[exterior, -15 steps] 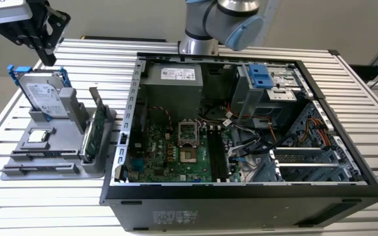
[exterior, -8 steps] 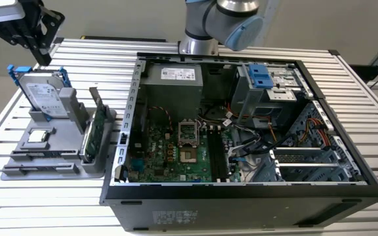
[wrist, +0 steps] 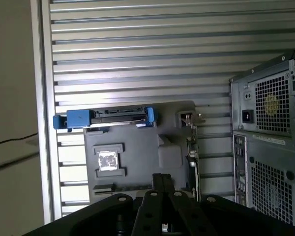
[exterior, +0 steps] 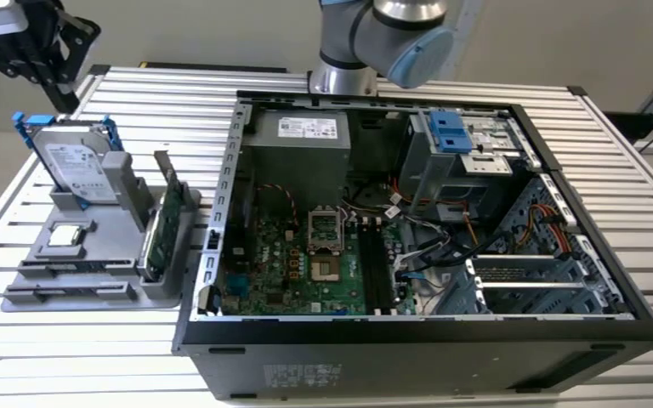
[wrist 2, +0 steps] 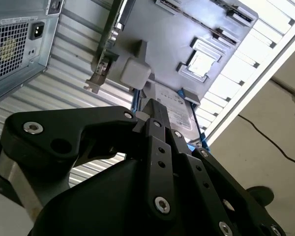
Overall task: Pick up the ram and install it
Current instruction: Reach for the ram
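My gripper hangs above the far corner of a grey parts holder, at the exterior view's left. Its fingers are shut, with nothing visible between them. In both wrist views they point down at the holder. Two long thin dark strips lie edge-on in the holder's front slots. I cannot tell whether either one is the ram. The open computer case lies at the middle, with black memory slots on its green motherboard.
On the holder stand a silver hard drive with blue rails, a green expansion card and a small square chip. The case's rear panel stands close beside the holder. The arm's base rises behind the case. The slatted table carries everything.
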